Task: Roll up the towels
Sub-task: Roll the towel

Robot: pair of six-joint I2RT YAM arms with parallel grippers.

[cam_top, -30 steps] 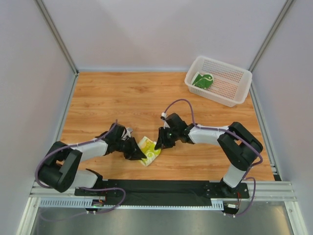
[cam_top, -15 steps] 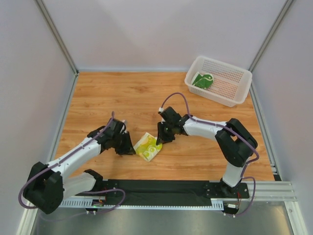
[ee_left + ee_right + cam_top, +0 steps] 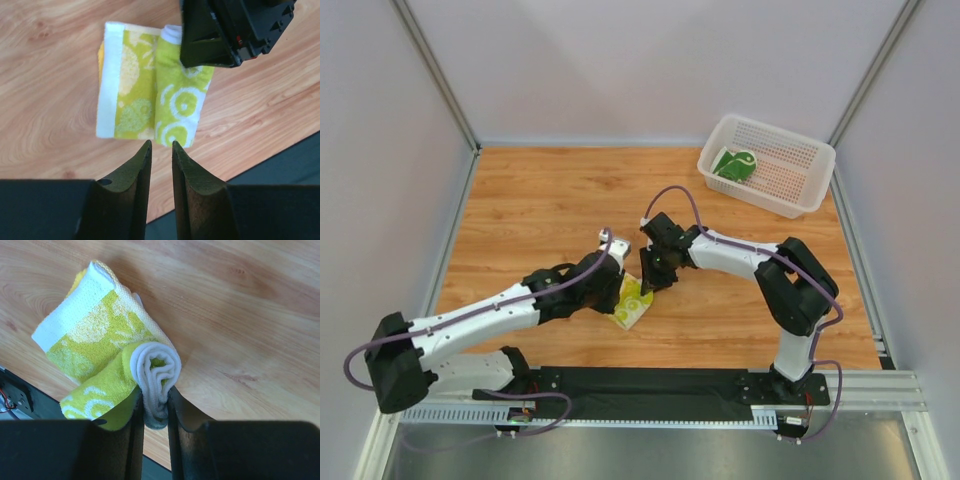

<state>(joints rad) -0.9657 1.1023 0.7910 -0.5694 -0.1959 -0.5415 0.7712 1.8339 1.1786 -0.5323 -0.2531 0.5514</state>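
Observation:
The cream-yellow towel with lime-green blobs lies near the table's front edge, partly rolled from its right side. My right gripper is shut on the white rolled end of this towel. In the left wrist view the towel lies flat below my left gripper. That gripper's jaws stand a narrow gap apart with nothing between them, well above the towel. The right gripper's black body covers the towel's far right corner. The dark green towel lies in the basket.
A white perforated basket stands at the back right corner of the wooden table. The black base rail runs along the near edge, a little in front of the towel. Grey walls close off the sides and back.
My left gripper let go of the towel's left edge, drew back, then rose above the towel with jaws slightly apart. My right gripper kept its hold and shifted slightly.

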